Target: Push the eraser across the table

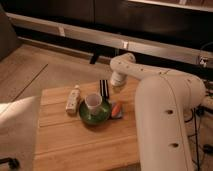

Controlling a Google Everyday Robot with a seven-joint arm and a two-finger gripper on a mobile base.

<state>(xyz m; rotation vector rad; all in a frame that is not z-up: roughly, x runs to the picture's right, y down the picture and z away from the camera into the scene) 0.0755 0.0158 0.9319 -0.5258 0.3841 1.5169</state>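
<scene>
The eraser, a small black block with pale stripes, lies lengthwise near the far edge of the tan wooden table. My gripper hangs at the end of the white arm, just right of the eraser and close beside it, low over the table's far edge. I cannot tell whether it touches the eraser.
A white bottle lies left of the eraser. A green plate holds a white cup just in front of the eraser. An orange carrot-like piece lies at the plate's right. My bulky white arm covers the table's right side.
</scene>
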